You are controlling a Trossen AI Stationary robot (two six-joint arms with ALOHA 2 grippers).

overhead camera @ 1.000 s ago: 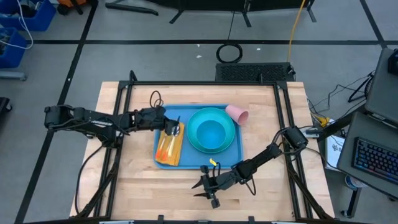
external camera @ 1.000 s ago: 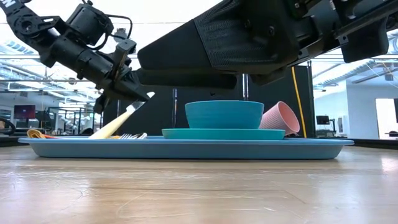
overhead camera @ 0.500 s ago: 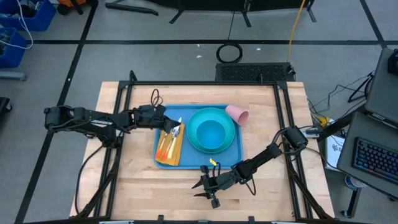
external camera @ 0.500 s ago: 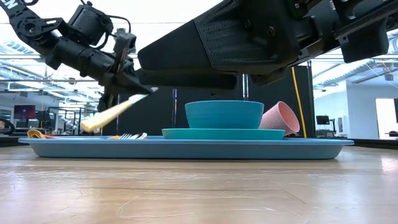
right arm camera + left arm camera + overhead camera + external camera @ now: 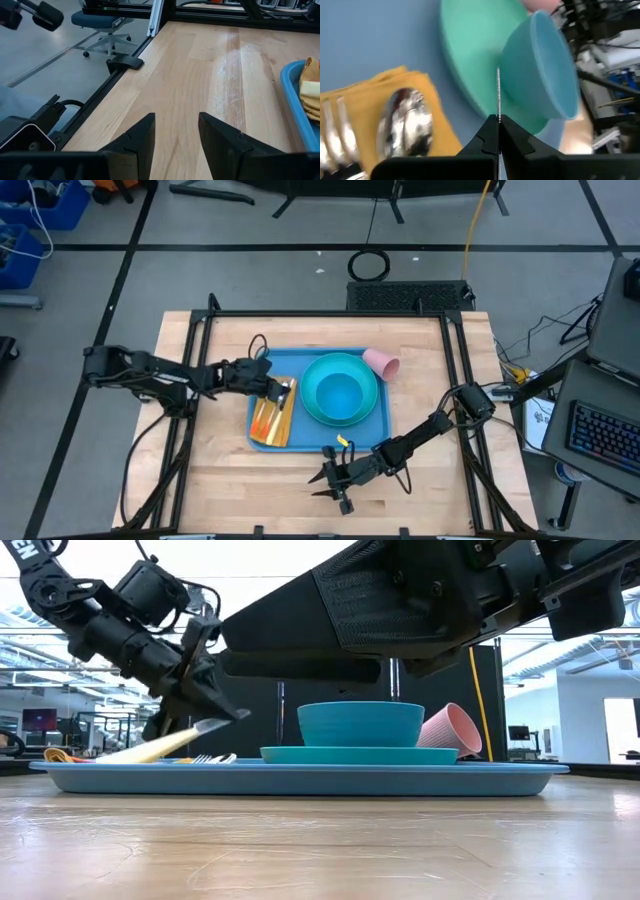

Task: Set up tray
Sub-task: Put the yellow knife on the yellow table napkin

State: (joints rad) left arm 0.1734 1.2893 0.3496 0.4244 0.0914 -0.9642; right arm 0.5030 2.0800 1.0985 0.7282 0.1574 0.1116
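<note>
Sitting mid-table: tray (image 5: 316, 438), carrying plate (image 5: 370, 408), bowl (image 5: 338, 392), orange napkin (image 5: 270, 420). Hovering over napkin: left gripper (image 5: 276, 388), clenched on what looks like a knife (image 5: 150, 748). Waiting near table's front edge: right gripper (image 5: 328, 482), fingers parted, empty.

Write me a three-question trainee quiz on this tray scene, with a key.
1. True or false: the bowl sits on the plate, which rests on the tray.
2. What is the left gripper shut on? A) a knife B) a whisk C) a bottle
3. Fill in: the right gripper, over bare table beside the tray, has its fingers ____.

Key: 1 true; 2 A; 3 open.
</note>
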